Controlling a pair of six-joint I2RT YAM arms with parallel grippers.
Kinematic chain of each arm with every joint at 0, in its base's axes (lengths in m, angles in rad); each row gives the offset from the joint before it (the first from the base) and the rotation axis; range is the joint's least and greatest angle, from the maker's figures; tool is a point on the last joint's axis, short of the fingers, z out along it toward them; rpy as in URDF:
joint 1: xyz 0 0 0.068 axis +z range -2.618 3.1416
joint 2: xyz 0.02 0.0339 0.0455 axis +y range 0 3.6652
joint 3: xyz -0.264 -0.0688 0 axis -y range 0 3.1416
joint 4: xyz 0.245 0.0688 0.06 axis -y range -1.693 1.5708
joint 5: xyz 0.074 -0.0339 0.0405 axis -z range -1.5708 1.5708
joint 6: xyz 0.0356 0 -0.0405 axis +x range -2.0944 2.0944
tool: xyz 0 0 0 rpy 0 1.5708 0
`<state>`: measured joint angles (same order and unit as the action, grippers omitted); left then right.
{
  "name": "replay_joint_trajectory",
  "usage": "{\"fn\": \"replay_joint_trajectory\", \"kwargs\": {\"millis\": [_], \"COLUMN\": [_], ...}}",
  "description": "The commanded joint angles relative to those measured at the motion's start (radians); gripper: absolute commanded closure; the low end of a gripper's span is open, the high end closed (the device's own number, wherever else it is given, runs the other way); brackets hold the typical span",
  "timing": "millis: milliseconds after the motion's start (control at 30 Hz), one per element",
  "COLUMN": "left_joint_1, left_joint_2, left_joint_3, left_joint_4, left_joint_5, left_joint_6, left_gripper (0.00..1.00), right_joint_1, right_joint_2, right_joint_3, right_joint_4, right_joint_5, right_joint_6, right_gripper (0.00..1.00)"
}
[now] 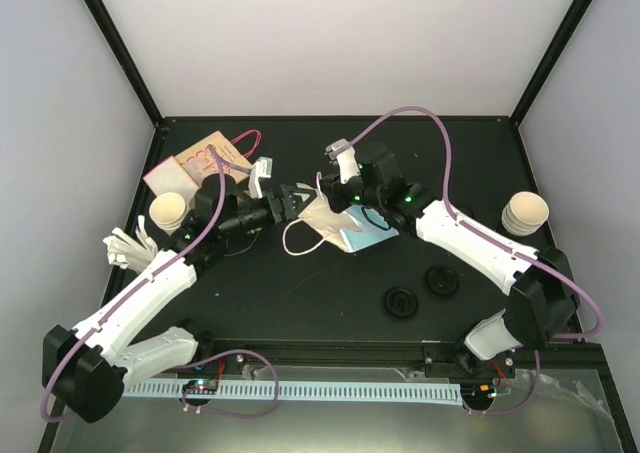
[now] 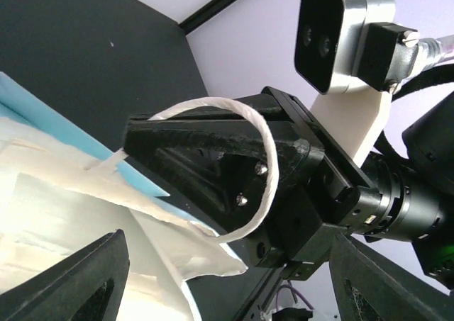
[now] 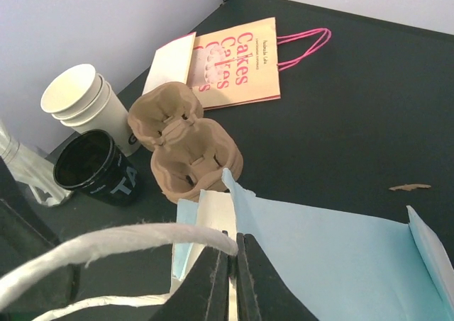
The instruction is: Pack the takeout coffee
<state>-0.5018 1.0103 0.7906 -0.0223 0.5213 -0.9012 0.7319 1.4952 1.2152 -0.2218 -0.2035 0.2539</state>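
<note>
Black table (image 1: 300, 303) inside a white-walled booth, seen from above with both arm bases along the bottom edge. Closest to the bases, right of centre, two black lids (image 1: 400, 301) lie flat, a little apart.

Further up, pretty much dead centre of the frame, is the bag (image 1: 350, 233). It's pale blue outside and white inside, with both arms meeting at its mouth. The right gripper (image 3: 234, 254) is pressed together on the bag's handle, pinching it. In the left wrist view a twisted white handle (image 2: 264, 158) loops over its fingers. The left gripper (image 1: 291, 201) is spread wide with the bag's white paper between its fingers. Can't tell if it actually touches.

Over at the right edge a cup stack (image 1: 525, 213) stands alone, well apart from the bag.

In the right wrist view, a brown carrier (image 3: 188, 147) sits just beyond the bag. A black cup (image 3: 96, 169) is beside it on the left, with white cups (image 3: 81, 101) right behind that. Furthest off, top centre, a Cakes bag (image 3: 237, 62) lies flat with pink handles.
</note>
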Motion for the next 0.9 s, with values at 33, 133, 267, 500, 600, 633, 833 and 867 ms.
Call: {"fn": "replay_joint_trajectory", "kwargs": {"millis": [33, 133, 267, 500, 600, 633, 833, 867], "left_joint_1": [-0.019, -0.031, -0.032, -0.032, -0.033, -0.032, -0.021, -0.017], "left_joint_2": [0.026, 0.037, 0.072, 0.097, 0.093, 0.089, 0.056, 0.053], "left_joint_3": [0.027, 0.029, 0.058, 0.055, 0.058, 0.060, 0.058, 0.056], "left_joint_4": [0.098, 0.132, 0.064, 0.059, 0.041, 0.027, -0.084, -0.093], "left_joint_5": [0.045, 0.058, 0.035, -0.002, -0.029, -0.045, -0.148, -0.151], "left_joint_6": [-0.042, -0.033, -0.020, -0.013, 0.008, 0.021, 0.075, 0.082], "left_gripper": [0.19, 0.17, 0.21, 0.54, 0.71, 0.78, 0.99, 0.98], "right_joint_1": [0.008, 0.012, 0.022, 0.037, 0.038, 0.037, 0.038, 0.037], "right_joint_2": [0.018, 0.022, 0.020, 0.021, 0.017, 0.014, -0.045, -0.058], "right_joint_3": [-0.006, -0.005, -0.004, -0.004, -0.008, -0.009, -0.032, -0.034], "right_joint_4": [0.043, 0.042, 0.041, 0.037, 0.034, 0.031, 0.009, -0.004], "right_joint_5": [-0.040, -0.043, -0.040, -0.039, -0.022, -0.006, 0.131, 0.167], "right_joint_6": [-0.021, -0.027, -0.039, -0.057, -0.059, -0.058, -0.042, -0.035], "right_gripper": [0.95, 0.95, 0.95, 0.95, 0.94, 0.93, 0.83, 0.81]}}
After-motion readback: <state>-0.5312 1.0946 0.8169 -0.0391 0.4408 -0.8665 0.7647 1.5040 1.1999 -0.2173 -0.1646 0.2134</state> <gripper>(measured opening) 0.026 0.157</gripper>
